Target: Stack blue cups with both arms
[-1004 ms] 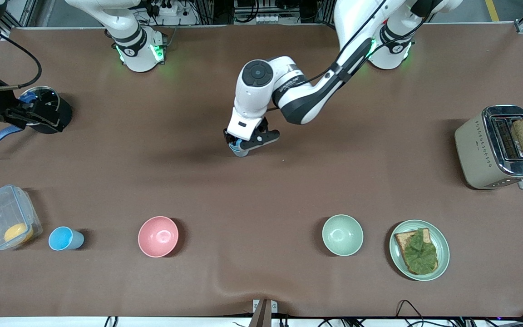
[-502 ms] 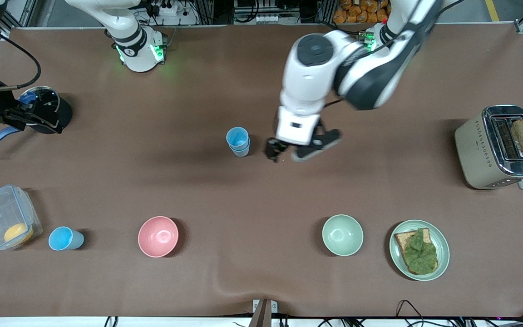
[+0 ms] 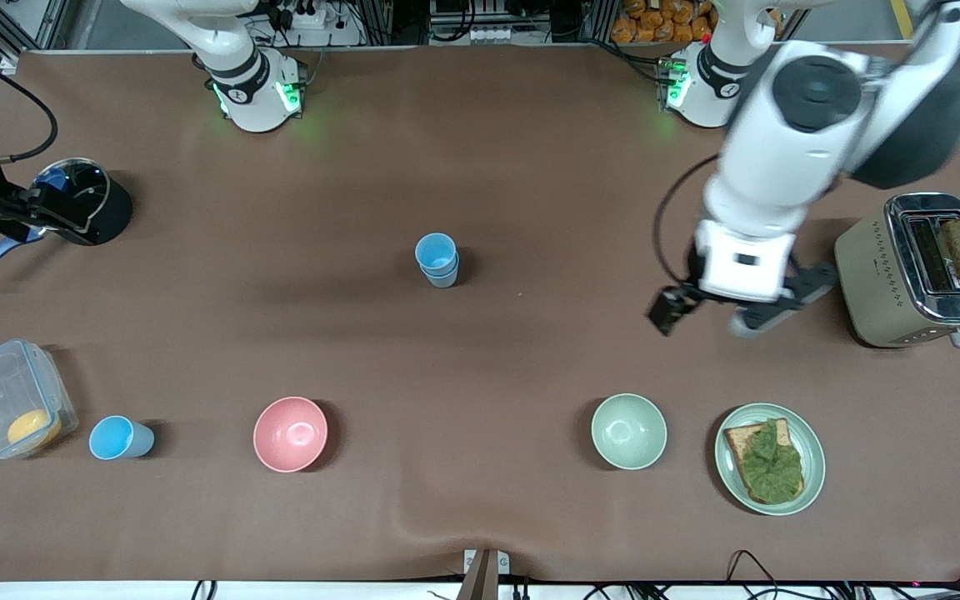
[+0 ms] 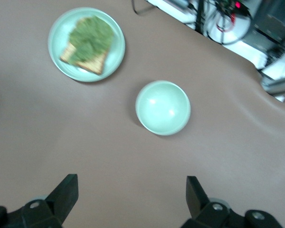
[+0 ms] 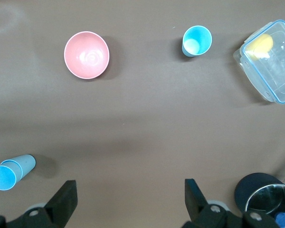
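Right wrist view alone shows the right end effector spread apart, near stacked blue cups.

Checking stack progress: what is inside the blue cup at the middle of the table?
A second blue cup sits nested in the lower blue cup. The lower cup's inside is covered, so anything beneath cannot be seen.

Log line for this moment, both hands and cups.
left hand: open, empty, over table by toaster | right hand: open, empty | stacked cups: mid-table | single cup: unstacked
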Robot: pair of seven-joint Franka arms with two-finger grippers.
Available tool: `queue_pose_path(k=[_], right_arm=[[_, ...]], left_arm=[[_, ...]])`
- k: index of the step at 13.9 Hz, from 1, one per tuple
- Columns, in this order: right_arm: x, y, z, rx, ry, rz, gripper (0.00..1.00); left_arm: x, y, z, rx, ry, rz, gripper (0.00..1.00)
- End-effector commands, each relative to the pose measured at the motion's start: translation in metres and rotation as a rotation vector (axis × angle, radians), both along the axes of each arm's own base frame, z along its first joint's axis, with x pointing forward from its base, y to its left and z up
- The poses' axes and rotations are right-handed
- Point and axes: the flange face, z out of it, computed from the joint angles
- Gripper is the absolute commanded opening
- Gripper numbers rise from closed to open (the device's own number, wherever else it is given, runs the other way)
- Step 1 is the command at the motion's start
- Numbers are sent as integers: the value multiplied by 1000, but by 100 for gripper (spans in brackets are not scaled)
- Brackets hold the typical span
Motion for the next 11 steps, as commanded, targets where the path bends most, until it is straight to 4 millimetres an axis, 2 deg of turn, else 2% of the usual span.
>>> queue_pose_path(k=[1,4,7,8,10,11], right_arm=[[1,3,2,-5,8,13,100],[-1,5,-1,-5,22,15,100],[-4,3,-1,-5,39,11,100],[-5,2,-1,-7,42,10,100],[-7,2,-6,-5,56,8,100],[-8,3,-5,-6,56,11,100]], left_arm=[[-1,28,6,34,24,-27,100],[4,60,16,25,33,-67,100],[5,103,27,25,65,-105,100],[1,111,38,12,58,-142,100],[-1,140,43,11,85,-185,100],[-4,146,46,14,98,-228,100]])
